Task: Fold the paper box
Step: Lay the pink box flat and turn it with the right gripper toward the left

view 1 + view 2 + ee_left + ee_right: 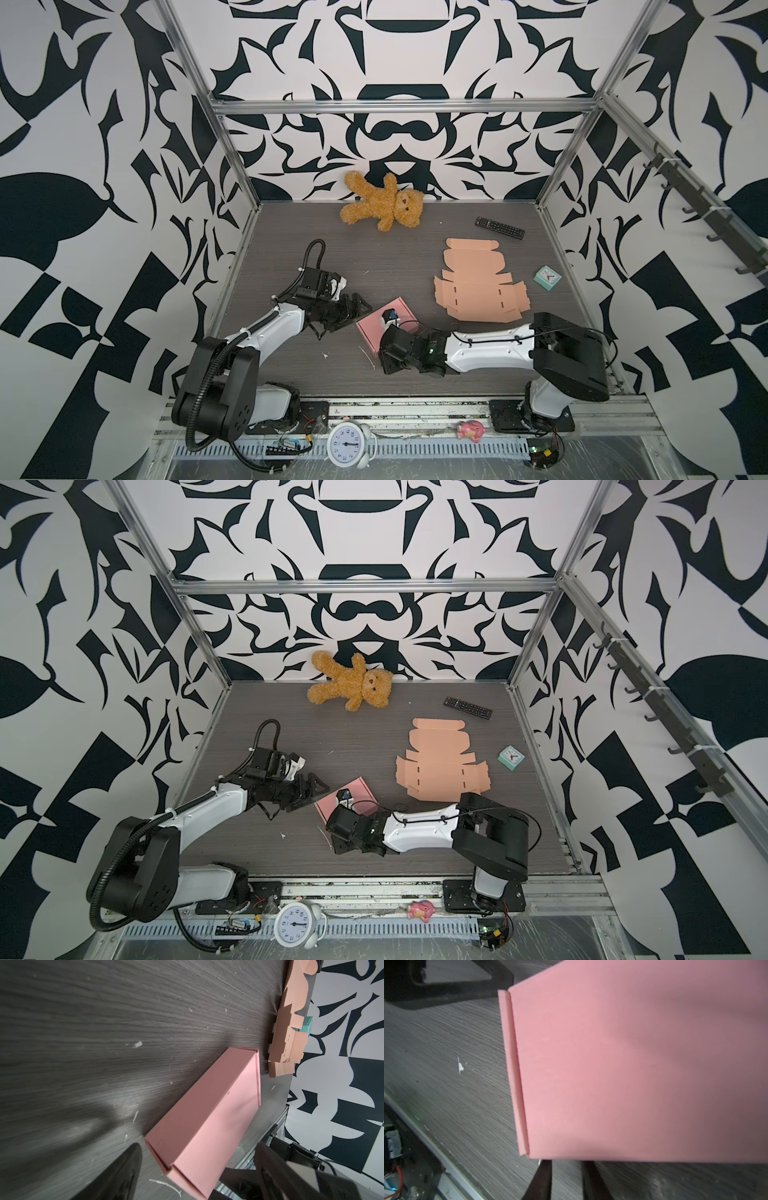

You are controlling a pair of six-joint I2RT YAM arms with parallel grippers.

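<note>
The box, closed and flat on the table, is flanked by the left gripper, its fingers spread wide and empty just beside it. The right gripper is set at the box's edge with fingers slightly parted; whether that edge is pinched cannot be told, the tips being covered by the card. Should a fingertip be caught on the doubled side seam when either arm is moved, a tucked flap could be sprung or the box shoved toward the blank beyond it; much of the box is hidden under the right wrist in both top views.
</note>
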